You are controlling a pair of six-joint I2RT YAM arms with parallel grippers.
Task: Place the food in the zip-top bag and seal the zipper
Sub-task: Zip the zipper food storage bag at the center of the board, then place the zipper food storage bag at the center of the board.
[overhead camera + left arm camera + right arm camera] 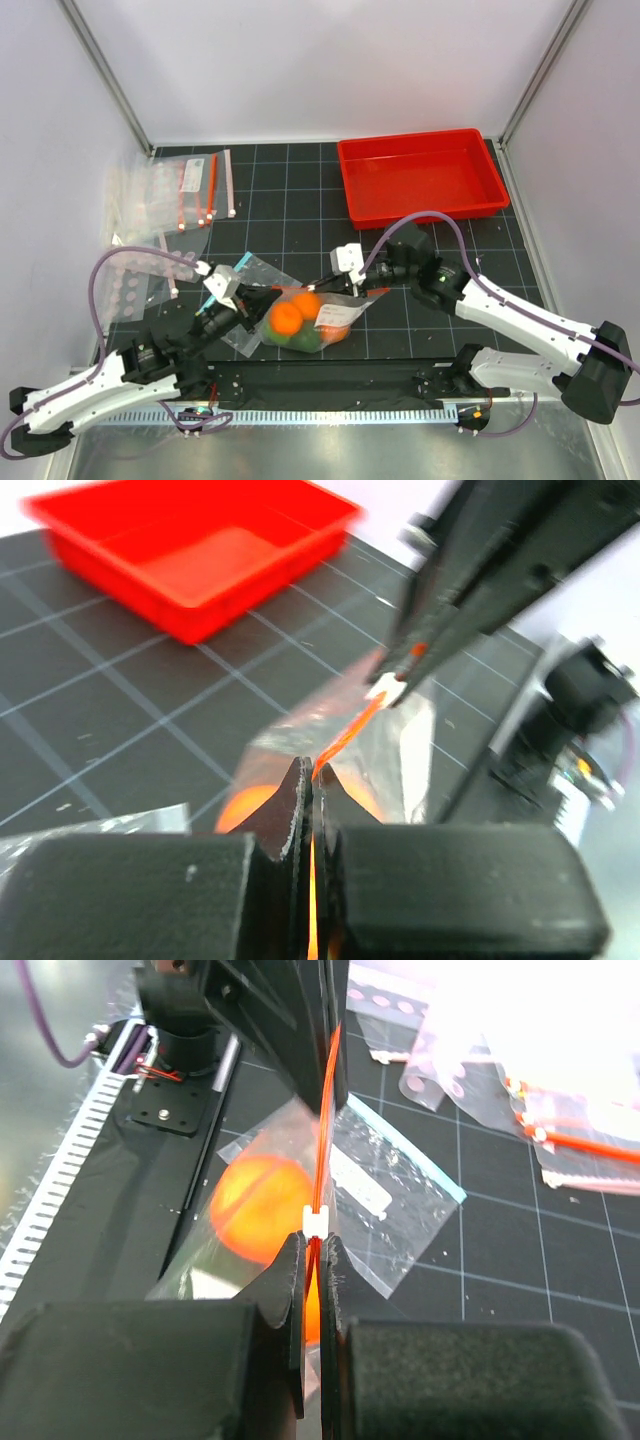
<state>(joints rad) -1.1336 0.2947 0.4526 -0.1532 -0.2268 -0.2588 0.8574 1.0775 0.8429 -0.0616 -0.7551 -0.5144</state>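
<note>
The zip-top bag [335,312] hangs from both grippers over the near middle of the table, and the food is inside it: orange fruits [287,318] with a dark green one [306,341] below. The zipper [325,1110] is stretched taut between both grippers. My left gripper [313,770] is shut on the zipper's left end [350,730]. My right gripper [313,1245] is shut on the strip just behind the white slider [315,1222]. An orange fruit [255,1205] shows through the plastic below it.
A red tray [420,178] stands at the back right. Spare pouches [175,195] are piled at the back left, with a perforated clear sheet [135,285] nearer. A teal-edged pouch [410,1160] lies under the bag.
</note>
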